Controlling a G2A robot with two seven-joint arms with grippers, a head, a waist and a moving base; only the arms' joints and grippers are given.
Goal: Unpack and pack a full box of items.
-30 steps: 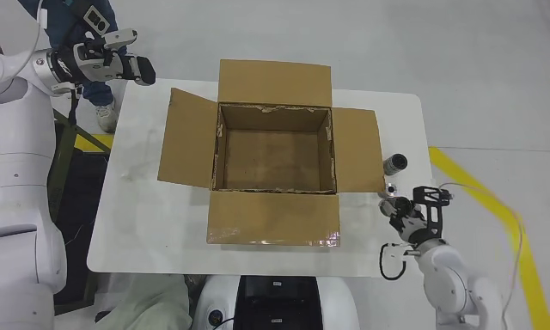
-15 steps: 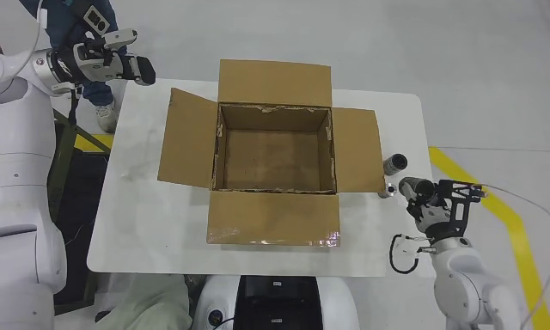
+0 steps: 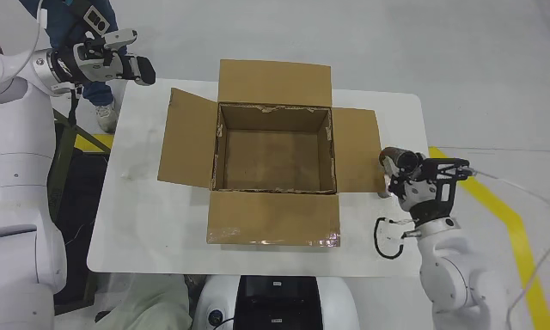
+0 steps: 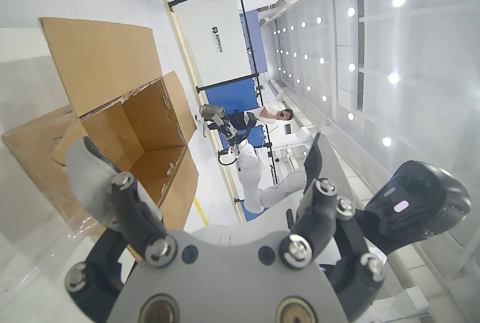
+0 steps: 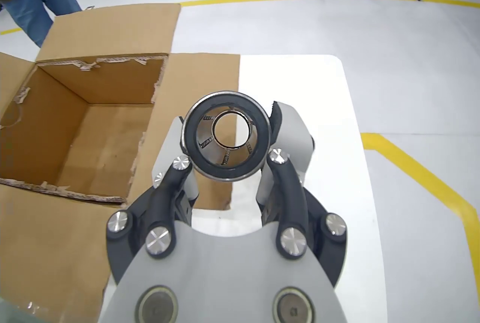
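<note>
Brown cardboard dominates the white table (image 3: 155,218): a box (image 3: 273,82) stands in the middle with all four flaps folded flat outward and its bare floor showing, torn paper fringing the inner rim.

At the box's right side, the robot's right gripper (image 3: 400,168) is clamped on a short metal cylinder (image 3: 392,158). The wrist view shows the right gripper (image 5: 228,137) with one finger pressed to each flank of the cylinder (image 5: 226,168). The part's open end faces the camera, a dark ring around the mouth, a smaller tube inside and thin coiled springs running between the two. The cylinder is held over the outer edge of the box's right flap, with the table's bare surface just beyond it. From across the table, the same cylinder (image 4: 207,110) appears raised just past that flap's far edge.

The left gripper (image 3: 137,70) hangs beyond the box's far left corner, past the edge of the table and well apart from the cardboard. Its own camera shows the left gripper (image 4: 197,148) with fingers spread wide, one pale and curved, the other lined with a dark pad. It is pointed toward the box, whose near flap and open inside lie in front of it.
</note>
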